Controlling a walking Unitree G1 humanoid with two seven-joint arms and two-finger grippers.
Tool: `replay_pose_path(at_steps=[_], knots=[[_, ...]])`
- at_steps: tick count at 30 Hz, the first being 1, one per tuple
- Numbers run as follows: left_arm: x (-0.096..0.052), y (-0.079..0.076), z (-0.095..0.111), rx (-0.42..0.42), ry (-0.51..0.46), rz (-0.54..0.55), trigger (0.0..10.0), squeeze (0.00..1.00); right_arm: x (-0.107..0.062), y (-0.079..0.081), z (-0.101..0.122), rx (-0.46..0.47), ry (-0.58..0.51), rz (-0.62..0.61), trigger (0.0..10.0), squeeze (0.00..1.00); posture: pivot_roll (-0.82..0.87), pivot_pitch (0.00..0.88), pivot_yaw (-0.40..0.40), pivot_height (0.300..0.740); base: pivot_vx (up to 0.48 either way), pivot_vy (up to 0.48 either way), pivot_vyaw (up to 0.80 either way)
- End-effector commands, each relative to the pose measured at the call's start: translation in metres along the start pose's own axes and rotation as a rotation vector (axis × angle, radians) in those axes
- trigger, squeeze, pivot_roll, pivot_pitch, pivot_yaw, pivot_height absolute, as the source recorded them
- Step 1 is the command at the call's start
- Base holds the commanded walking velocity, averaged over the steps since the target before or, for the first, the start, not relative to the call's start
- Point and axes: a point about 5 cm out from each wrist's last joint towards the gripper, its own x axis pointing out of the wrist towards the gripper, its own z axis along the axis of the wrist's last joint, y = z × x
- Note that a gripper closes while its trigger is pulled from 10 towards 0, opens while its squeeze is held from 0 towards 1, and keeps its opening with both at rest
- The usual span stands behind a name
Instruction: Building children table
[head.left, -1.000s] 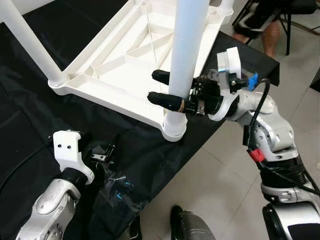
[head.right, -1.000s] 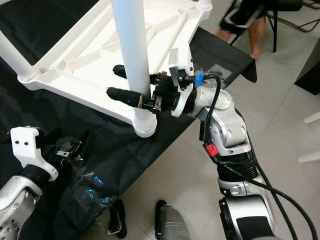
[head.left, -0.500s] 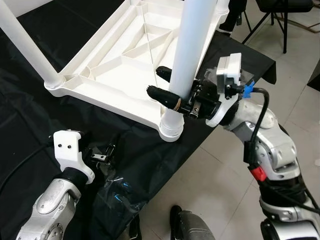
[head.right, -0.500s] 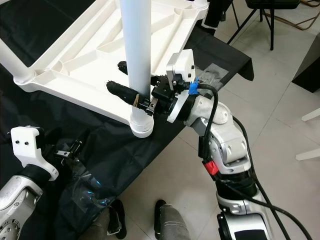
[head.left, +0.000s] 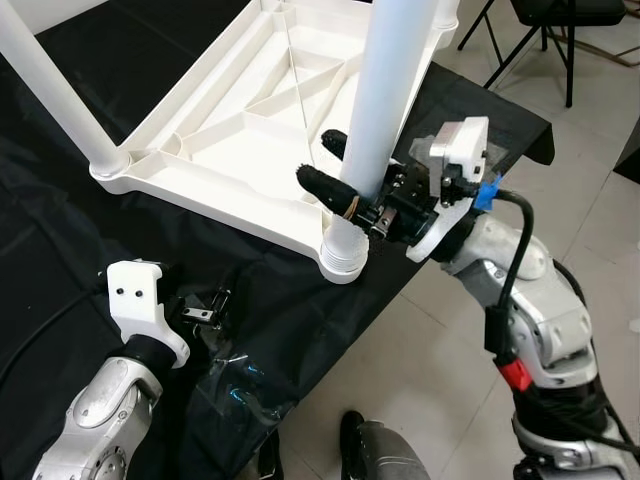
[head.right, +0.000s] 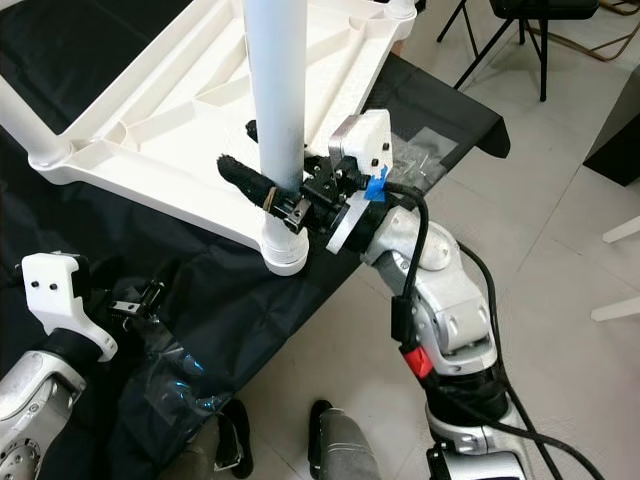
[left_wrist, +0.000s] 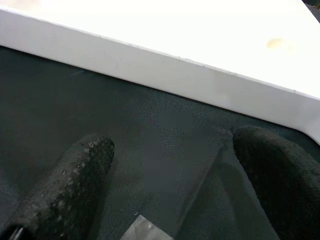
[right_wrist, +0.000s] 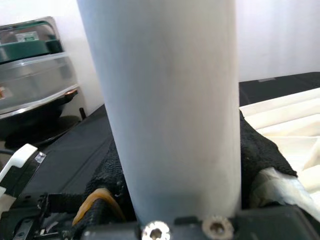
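The white plastic children's table (head.left: 230, 130) lies upside down on a black cloth (head.left: 60, 250). One white leg (head.left: 390, 90) stands upright in the socket (head.left: 343, 262) at the near corner. My right gripper (head.left: 320, 160) is shut on this leg just above the socket, one black finger on each side; the right wrist view has the leg (right_wrist: 165, 110) pressed between the fingers (right_wrist: 260, 150). Another leg (head.left: 50, 90) stands at the left corner. My left gripper (left_wrist: 175, 170) is open low over the cloth, close to the table's white edge (left_wrist: 165, 75), with nothing between its fingers.
A clear plastic bag of small hardware (head.left: 235, 380) lies on the cloth near my left gripper (head.left: 205, 305). The cloth's edge ends at tiled floor (head.left: 440, 330) on the right. Chair legs (head.left: 540, 40) stand at the back right, and a dark shoe (head.left: 350, 440) is below.
My right gripper stays clamped on the leg while its wrist has shifted and turned a little. The person at the back right has left. My left arm has not moved.
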Motion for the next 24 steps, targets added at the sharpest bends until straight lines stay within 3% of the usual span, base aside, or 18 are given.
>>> replay_pose_path(at_steps=[1, 14, 21, 24], knots=[[-0.003, 0.001, -0.004, -0.013, 0.016, 0.01, 10.0, 0.0, -0.007, -0.001, -0.028, 0.056, 0.144, -0.093, 10.0, 0.0, -0.04, 0.377, -0.024, 0.74, 0.0, 0.0, 0.0], [-0.002, 0.001, -0.004, -0.014, 0.015, 0.012, 10.0, 0.0, -0.008, 0.002, -0.034, 0.047, 0.202, -0.285, 10.0, 0.0, -0.05, 0.382, -0.024, 0.74, 0.0, 0.0, 0.0], [-0.002, 0.001, -0.004, -0.015, 0.014, 0.012, 10.0, 0.0, -0.006, 0.004, -0.034, 0.038, 0.216, -0.281, 10.0, 0.0, -0.05, 0.382, -0.025, 0.74, 0.0, 0.0, 0.0], [-0.001, 0.001, -0.004, -0.017, 0.013, 0.013, 10.0, 0.0, 0.001, -0.002, -0.027, -0.021, 0.221, -0.218, 10.0, 0.0, -0.05, 0.38, -0.03, 0.74, 0.0, 0.0, 0.0]])
